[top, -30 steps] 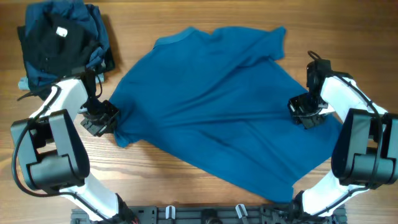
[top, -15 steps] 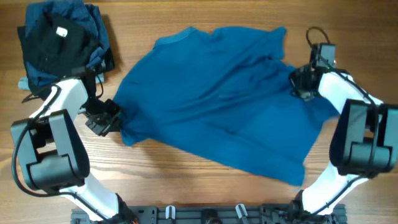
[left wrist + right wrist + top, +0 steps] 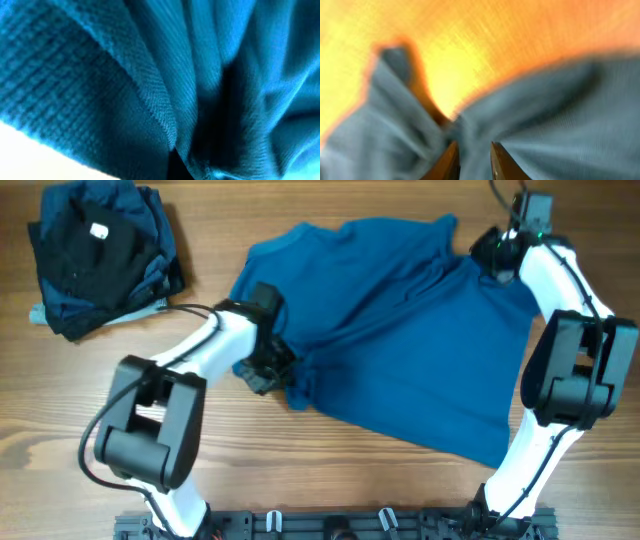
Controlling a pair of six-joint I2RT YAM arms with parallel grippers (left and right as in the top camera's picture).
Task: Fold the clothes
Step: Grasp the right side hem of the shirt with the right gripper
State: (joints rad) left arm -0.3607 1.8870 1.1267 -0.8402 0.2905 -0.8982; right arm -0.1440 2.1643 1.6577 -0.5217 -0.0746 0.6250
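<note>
Blue polo shirt lies diagonally, collar far left, hem near right

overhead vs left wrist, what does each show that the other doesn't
Only overhead: the whole shirt spread on the table, a dark pile at the far left corner, the left gripper at a bunched edge, and the right gripper at the far right edge. Only left wrist: the knit's weave and deep folds close up. Both: the blue shirt.

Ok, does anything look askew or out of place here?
The blue polo shirt lies diagonal and rumpled, bunched at its left edge where the left tool pinches it. Beyond it, dark clothes sit heaped in a corner.
</note>
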